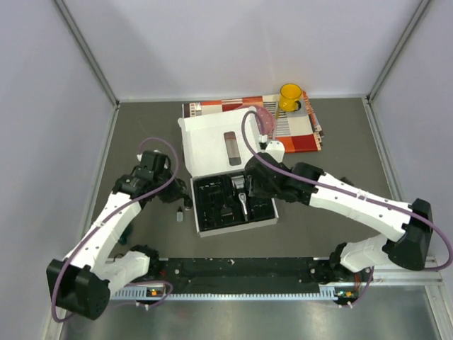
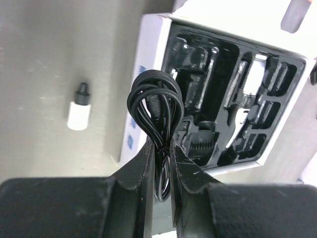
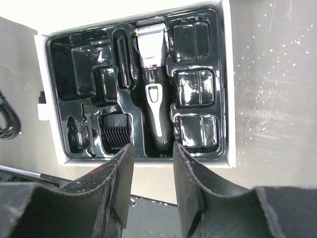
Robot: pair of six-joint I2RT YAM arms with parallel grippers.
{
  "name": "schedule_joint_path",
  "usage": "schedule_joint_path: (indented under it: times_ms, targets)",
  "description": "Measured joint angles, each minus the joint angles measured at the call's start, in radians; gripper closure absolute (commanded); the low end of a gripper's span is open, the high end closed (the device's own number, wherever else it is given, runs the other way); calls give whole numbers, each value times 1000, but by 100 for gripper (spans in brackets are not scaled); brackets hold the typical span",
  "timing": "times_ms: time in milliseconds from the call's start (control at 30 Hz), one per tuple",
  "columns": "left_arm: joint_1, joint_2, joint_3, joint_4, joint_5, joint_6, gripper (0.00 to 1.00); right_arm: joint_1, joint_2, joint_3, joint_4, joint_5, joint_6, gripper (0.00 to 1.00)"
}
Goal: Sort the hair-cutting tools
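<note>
The black-and-silver clipper [image 3: 153, 94] lies in the middle slot of the black moulded tray [image 3: 222, 74] inside the white box [image 1: 212, 149]; it also shows in the top view [image 1: 241, 193]. A black guard comb [image 3: 115, 130] and a thin black stick [image 3: 89, 126] sit in slots to its left. My right gripper [image 3: 152, 153] is open and empty, hovering over the tray's edge by the clipper's handle end [image 1: 256, 185]. My left gripper [image 2: 161, 148] is shut on the coiled black cord [image 2: 154, 104], held beside the box's left side [image 1: 184, 201].
A small white bottle with a black cap [image 2: 79, 110] lies on the table left of the box [image 1: 180, 216]. A yellow cup [image 1: 290, 96] stands on a patterned mat [image 1: 297, 131] behind the box. The box lid lies open toward the back.
</note>
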Motion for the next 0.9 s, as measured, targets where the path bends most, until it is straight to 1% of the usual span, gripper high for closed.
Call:
schedule_joint_path:
  times_ms: [133,267,533,667,900]
  targets:
    - [-88,58,4,60,7,-82,92,-3,-68,-35,1,9,9,62]
    - [-181,145,40,97,-8,-153,94,-6,-106,-63,-13,21,13,61]
    - [-340,278,71,182,-113,-308,98,-14,-162,-72,-27,32,14,61]
    - [-367,329,71,192,-165,-373,98,-17,-184,-91,-29,34,13,60]
    - [-382,335,71,240,-275,-457,98,-18,-198,-103,-39,33,5,60]
